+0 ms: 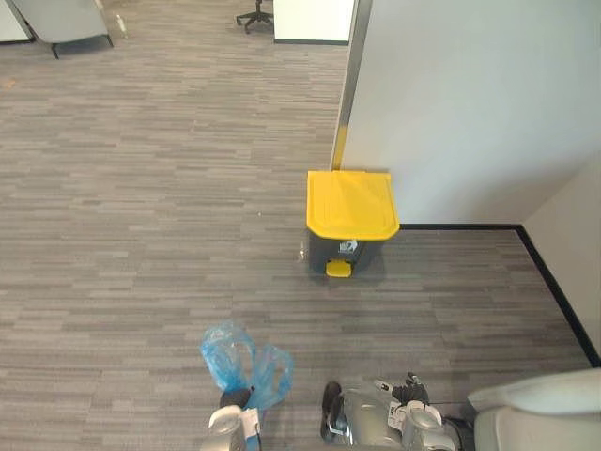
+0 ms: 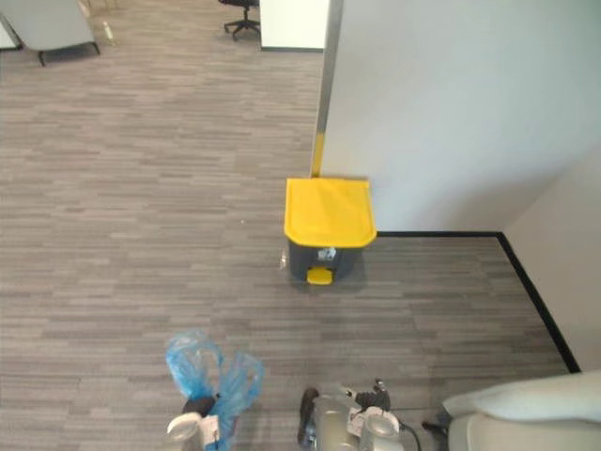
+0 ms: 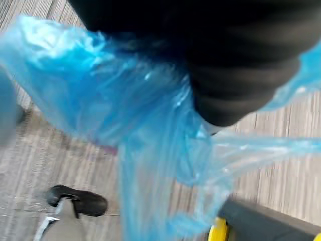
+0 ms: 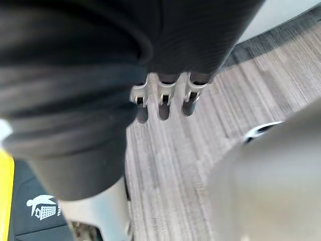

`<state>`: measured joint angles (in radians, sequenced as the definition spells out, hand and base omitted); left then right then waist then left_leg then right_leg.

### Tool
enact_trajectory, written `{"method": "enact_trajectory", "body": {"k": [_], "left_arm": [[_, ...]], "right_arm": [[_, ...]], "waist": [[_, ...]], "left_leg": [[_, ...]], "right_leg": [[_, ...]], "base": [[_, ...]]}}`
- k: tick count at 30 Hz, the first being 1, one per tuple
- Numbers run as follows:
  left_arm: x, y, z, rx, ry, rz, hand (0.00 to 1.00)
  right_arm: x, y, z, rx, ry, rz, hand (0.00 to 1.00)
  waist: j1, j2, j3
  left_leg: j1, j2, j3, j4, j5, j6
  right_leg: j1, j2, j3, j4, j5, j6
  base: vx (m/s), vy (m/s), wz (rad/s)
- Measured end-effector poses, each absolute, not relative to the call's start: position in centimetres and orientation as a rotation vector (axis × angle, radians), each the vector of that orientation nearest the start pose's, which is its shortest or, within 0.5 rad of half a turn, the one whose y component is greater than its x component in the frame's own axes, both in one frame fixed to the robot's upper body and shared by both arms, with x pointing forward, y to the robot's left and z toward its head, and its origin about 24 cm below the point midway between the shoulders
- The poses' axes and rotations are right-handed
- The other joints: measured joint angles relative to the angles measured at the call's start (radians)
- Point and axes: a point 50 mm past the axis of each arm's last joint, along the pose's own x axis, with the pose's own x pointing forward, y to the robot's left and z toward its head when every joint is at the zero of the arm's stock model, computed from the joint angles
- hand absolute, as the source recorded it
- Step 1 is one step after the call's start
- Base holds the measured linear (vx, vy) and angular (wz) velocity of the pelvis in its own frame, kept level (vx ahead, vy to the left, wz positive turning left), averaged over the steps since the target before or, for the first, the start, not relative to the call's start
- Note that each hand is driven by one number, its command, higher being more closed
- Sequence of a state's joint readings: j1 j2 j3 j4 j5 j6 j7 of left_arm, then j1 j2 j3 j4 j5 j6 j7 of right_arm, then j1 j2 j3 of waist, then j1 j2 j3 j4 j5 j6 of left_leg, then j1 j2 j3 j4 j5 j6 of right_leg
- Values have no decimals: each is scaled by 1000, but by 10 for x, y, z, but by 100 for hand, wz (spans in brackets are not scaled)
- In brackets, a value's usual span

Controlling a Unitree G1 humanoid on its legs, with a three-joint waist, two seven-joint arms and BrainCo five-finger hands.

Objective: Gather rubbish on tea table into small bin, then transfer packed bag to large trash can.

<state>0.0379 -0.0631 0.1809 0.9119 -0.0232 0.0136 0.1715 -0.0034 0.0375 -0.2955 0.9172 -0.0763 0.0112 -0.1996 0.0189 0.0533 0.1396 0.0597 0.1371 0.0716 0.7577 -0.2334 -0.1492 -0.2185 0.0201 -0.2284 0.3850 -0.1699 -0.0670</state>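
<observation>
A large grey trash can (image 1: 346, 252) with a closed yellow lid (image 1: 350, 202) and a yellow pedal stands on the carpet against the white wall, ahead of me. Low at the front left, my left hand (image 1: 233, 416) is shut on a crumpled blue plastic bag (image 1: 244, 362), which bulges up above it. Up close, the blue bag (image 3: 125, 115) drapes beside the hand's dark cover (image 3: 235, 60), hiding the fingers. My right hand (image 4: 163, 98) hangs over the carpet with relaxed fingers and nothing in it; part of the can (image 4: 35, 211) shows beside it.
A white partition wall (image 1: 470, 103) with a black baseboard runs behind and right of the can. A pale cushioned seat (image 1: 545, 413) sits at the near right. Far back stand a grey chair (image 1: 61, 23) and an office chair base (image 1: 255, 16). Open carpet lies to the left.
</observation>
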Motion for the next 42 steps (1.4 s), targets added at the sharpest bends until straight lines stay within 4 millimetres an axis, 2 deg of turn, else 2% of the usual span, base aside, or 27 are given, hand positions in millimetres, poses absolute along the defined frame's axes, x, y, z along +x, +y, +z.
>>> {"method": "enact_trajectory", "body": {"k": [2, 3, 4, 5, 7, 8, 9, 10, 11, 12, 14, 16, 18, 19, 21, 22, 25, 26, 27, 30, 32, 36, 38, 39, 40, 41, 42], "left_arm": [[135, 166, -145, -90, 961, 342, 100], [139, 166, -143, -90, 938, 338, 100], [141, 165, -141, -94, 928, 330, 100], [144, 164, -139, -87, 914, 327, 100], [146, 163, -138, -83, 903, 320, 100], [148, 163, -137, -83, 897, 319, 100], [146, 162, -138, -79, 903, 312, 100], [145, 162, -139, -76, 906, 311, 100], [145, 167, -138, -69, 904, 325, 100], [146, 166, -138, -68, 903, 317, 100], [145, 161, -139, -75, 911, 304, 100], [145, 160, -139, -63, 912, 292, 100], [143, 162, -140, -55, 921, 293, 100], [141, 163, -141, -52, 932, 295, 100], [140, 162, -142, -54, 940, 294, 100], [138, 162, -143, -54, 948, 293, 100], [137, 161, -144, -54, 955, 293, 100], [136, 161, -145, -53, 962, 291, 100], [136, 159, -147, -57, 972, 285, 100], [136, 155, -148, -66, 979, 276, 100], [137, 154, -147, -64, 975, 271, 100], [137, 153, -147, -56, 972, 258, 100], [137, 155, -147, -51, 970, 262, 100], [138, 156, -145, -51, 958, 265, 100], [138, 156, -145, -50, 959, 264, 100], [137, 156, -145, -50, 962, 264, 100], [135, 158, -146, -46, 968, 268, 100]], "right_arm": [[143, -178, -144, 7, 962, -375, 0], [142, -173, -145, 15, 973, -362, 0], [142, -170, -146, 21, 975, -358, 0], [142, -166, -146, 32, 978, -354, 0], [145, -166, -145, 36, 970, -352, 0], [143, -168, -145, 40, 973, -371, 0], [136, -172, -147, 35, 985, -386, 0], [134, -172, -148, 35, 992, -389, 0], [134, -170, -148, 33, 999, -377, 0], [132, -170, -149, 36, 1004, -385, 0], [128, -171, -150, 35, 1013, -392, 0], [128, -171, -149, 24, 1004, -379, 0], [129, -173, -148, 18, 996, -380, 0], [129, -173, -148, 17, 996, -381, 0], [130, -173, -148, 13, 990, -379, 0], [131, -174, -147, 12, 987, -381, 0], [133, -176, -147, 14, 981, -385, 0], [134, -175, -147, 16, 985, -384, 0], [133, -176, -148, 22, 992, -388, 0], [133, -186, -148, 16, 995, -421, 0], [131, -186, -149, 17, 1004, -424, 0], [127, -185, -151, 20, 1023, -424, 0], [126, -186, -151, 24, 1026, -429, 0], [125, -184, -152, 28, 1032, -430, 0], [125, -184, -152, 28, 1038, -430, 0], [125, -186, -152, 26, 1037, -432, 0], [124, -185, -152, 26, 1039, -430, 0]], "waist": [[15, -10, 9], [19, -28, 19], [23, -35, 18], [37, -44, 13], [41, -46, 17], [39, -50, 16], [39, -38, 6], [44, -42, 3], [45, -66, -9], [40, -80, -12], [41, -80, -12], [44, -78, -11], [41, -70, -6], [39, -77, -9], [37, -78, -9], [34, -76, -9], [24, -74, -9], [18, -78, -10], [12, -84, -8], [16, -22, -21], [15, -17, -25], [18, -33, -18], [19, -37, -17], [20, -45, -18], [20, -40, -22], [20, -36, -23], [30, -46, -36]], "left_leg": [[-92, 40, 25, 175, -9, 16], [-138, 48, 56, 185, -29, 49], [-159, 50, 74, 161, -41, 62], [-193, 51, 109, 68, -71, 74], [-229, 41, 122, -124, -73, 87], [-250, 8, 88, -294, -26, 90], [-252, -1, 44, -393, 99, 88], [-250, -9, 31, -384, 119, 79], [-238, -31, 57, -390, 99, 90], [-212, -47, 93, -412, 88, 106], [-169, -62, 135, -432, 65, 127], [-112, -67, 187, -448, 27, 144], [-64, -71, 201, -459, 1, 149], [-28, -73, 204, -476, -8, 150], [28, -74, 205, -515, -11, 148], [63, -73, 204, -545, -11, 147], [101, -70, 191, -580, -16, 139], [113, -76, 169, -582, -28, 120], [128, -87, 128, -581, -44, 100], [130, -38, 66, -544, -45, 96], [79, -9, 43, -432, -43, 92], [27, 28, 73, -283, -47, 63], [17, 25, 86, -319, -78, 75], [4, 6, 85, -407, -86, 80], [7, 5, 85, -501, -35, 98], [11, 5, 83, -528, -16, 67], [31, -12, 117, -547, -13, 69]], "right_leg": [[108, 19, 7, -67, -13, -13], [171, 20, 24, -108, -14, -14], [198, 19, 34, -125, -14, -14], [229, 12, 54, -147, -13, -13], [262, -2, 80, -151, -18, -5], [290, -20, 104, -148, -36, 27], [288, -13, 113, -143, -51, 51], [291, -13, 131, -140, -63, 69], [300, -46, 158, -141, -85, 96], [297, -75, 179, -117, -90, 103], [264, -99, 199, -25, -87, 107], [163, -117, 225, 207, -50, 145], [68, -129, 231, 399, -2, 144], [36, -137, 207, 468, -15, 135], [3, -147, 148, 475, -60, 132], [-14, -145, 113, 425, -79, 131], [-35, -119, 76, 235, -69, 118], [-20, -91, 102, 75, 4, 102], [1, -85, 116, 22, 61, 67], [55, -49, 77, -22, 29, 50], [104, -32, 49, -77, 25, 44], [196, -24, 39, -160, 31, 31], [220, -27, 53, -187, 35, 31], [218, -41, 76, -190, 42, 42], [217, -41, 89, -193, 50, 55], [217, -35, 102, -199, 53, 61], [216, -38, 146, -222, 72, 90]], "base": [[574, -90, -26], [594, -68, -39], [552, -30, -50], [343, 13, -58], [379, 112, -60], [396, 201, -51], [296, 190, -57], [290, 214, -47], [318, 231, -45], [352, 280, -48], [221, 231, -53], [160, 204, -61], [166, 145, -35], [191, 99, -10], [230, 33, 10], [250, 1, 13], [306, -70, 22], [350, -143, 49], [430, -161, 49], [333, -162, 32], [289, -186, 24], [194, -59, 13], [126, 77, -15], [75, 153, -34], [67, 165, -40], [78, 183, -65], [67, 229, -68]]}}
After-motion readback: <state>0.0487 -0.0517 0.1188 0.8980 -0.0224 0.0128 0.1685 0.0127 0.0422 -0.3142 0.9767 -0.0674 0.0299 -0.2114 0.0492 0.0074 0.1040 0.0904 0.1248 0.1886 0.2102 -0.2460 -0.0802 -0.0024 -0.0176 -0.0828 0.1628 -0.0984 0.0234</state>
